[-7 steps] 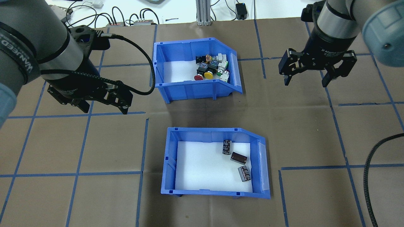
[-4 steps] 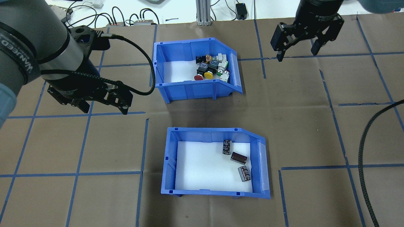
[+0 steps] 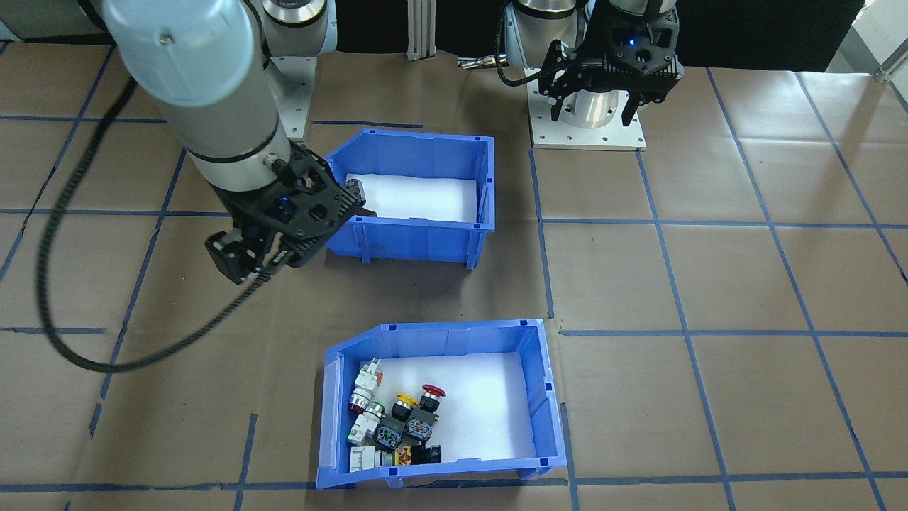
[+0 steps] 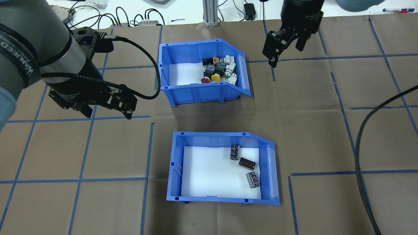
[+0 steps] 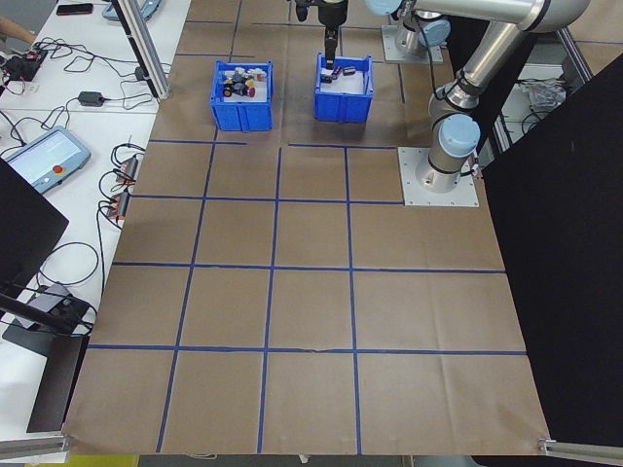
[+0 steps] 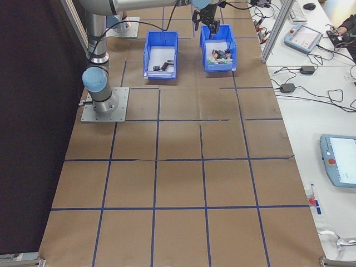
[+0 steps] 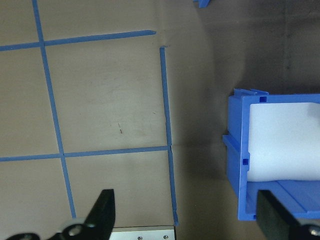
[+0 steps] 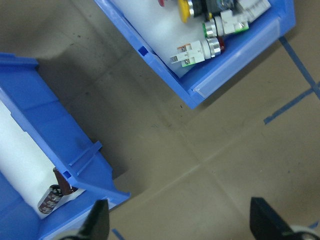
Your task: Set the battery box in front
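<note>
The battery box (image 4: 223,169) is the blue bin nearest the robot, holding three dark cells (image 4: 246,163) on white foam at its sloped end. It also shows in the front-facing view (image 3: 418,191) and at the edge of both wrist views (image 7: 240,165) (image 8: 60,145). My left gripper (image 4: 108,115) hovers open above the table, left of and beyond the box, touching nothing. My right gripper (image 4: 285,56) hangs open and empty at the far right, beside the sloped end of the switch bin (image 4: 202,71). In the front-facing view the right gripper (image 3: 252,266) partly covers the box's sloped end.
The switch bin (image 3: 433,404) with several colourful push-buttons stands on the far side from the robot, directly beyond the battery box. A black cable (image 4: 362,147) loops over the table's right side. Wires and an aluminium post (image 4: 210,13) line the far edge.
My right gripper has moved away from the robot and leftward toward the switch bin's sloped end, turning about its axis. The left arm and both bins have stayed still.
</note>
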{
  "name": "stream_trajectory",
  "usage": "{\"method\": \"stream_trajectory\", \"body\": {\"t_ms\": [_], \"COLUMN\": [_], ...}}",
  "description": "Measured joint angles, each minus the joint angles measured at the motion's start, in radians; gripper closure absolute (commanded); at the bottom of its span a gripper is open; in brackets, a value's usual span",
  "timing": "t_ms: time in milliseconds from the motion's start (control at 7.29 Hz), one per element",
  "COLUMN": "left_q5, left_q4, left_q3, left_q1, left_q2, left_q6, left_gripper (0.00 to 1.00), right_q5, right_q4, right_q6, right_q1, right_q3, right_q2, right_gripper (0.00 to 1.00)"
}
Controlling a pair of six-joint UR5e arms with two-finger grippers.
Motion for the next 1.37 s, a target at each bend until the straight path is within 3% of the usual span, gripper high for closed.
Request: {"method": "stream_trajectory", "body": {"t_ms": [275,686,1098,1373], "left_q5": [-0.005,-0.026,-0.167,-0.195], "left_q4": [0.001,0.001,0.035,0.159], "left_q3": [-0.01,-0.147,-0.39,-0.488], "left_q1": [-0.001,-0.015,-0.075,-0.167], "left_q2": [0.005,0.072,0.225,0.244], "left_q6": [-0.137,-0.773,-1.369,-1.677], "left_gripper": [0.0,0.01,0.01,0.01], "right_q5": [-0.004,-0.004,-0.011,-0.014], "right_q4": [-0.12,-0.249,-0.308,-0.335], "right_q6": [-0.156,-0.246,-0.245,-0.242], "right_q1": [0.071,0.14,0.248,0.276], "right_q3": [-0.013,-0.019,-0.016,-0.005], "right_q2": [0.074,0.159,0.241,0.289], "right_gripper": [0.0,0.0,0.0,0.0]}}
